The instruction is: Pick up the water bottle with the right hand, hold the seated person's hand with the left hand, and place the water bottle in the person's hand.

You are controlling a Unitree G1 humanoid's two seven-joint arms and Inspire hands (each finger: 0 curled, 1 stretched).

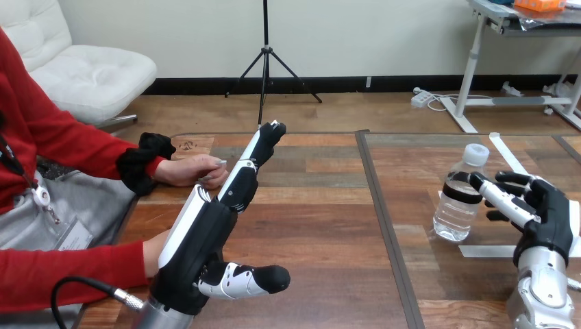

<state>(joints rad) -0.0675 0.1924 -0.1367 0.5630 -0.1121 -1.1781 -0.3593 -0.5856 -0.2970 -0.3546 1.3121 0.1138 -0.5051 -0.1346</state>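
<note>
Left hand: raised over the table, edge-on; fingers straight and held together, pointing up and away from the robot; thumb stuck out sideways toward the bottle side; nothing in it, released.

Person's upper hand: just beside the left hand's fingers, on their outer side, about level with their middle; it lies low at the table's edge, loosely closed; the fingers are not curled round it; whether the two touch, cannot tell.

Person's lower hand: behind the left hand's palm, on its outer side, mostly hidden by it; contact cannot be told.

Right hand: low over the table, palm turned toward the left hand; fingers loosely bent and spread, gripping nothing; one finger stretched out toward the bottle.

Water bottle: upright on the table, cap on, just inward of the right hand's fingertips; the stretched finger's tip reaches its dark label band; the fingers do not wrap round it; well apart from the left hand and from both of the person's hands.

White tape: a strip on the table below the right hand's fingers, running under the wrist; the bottle's base stands just beyond it.
</note>
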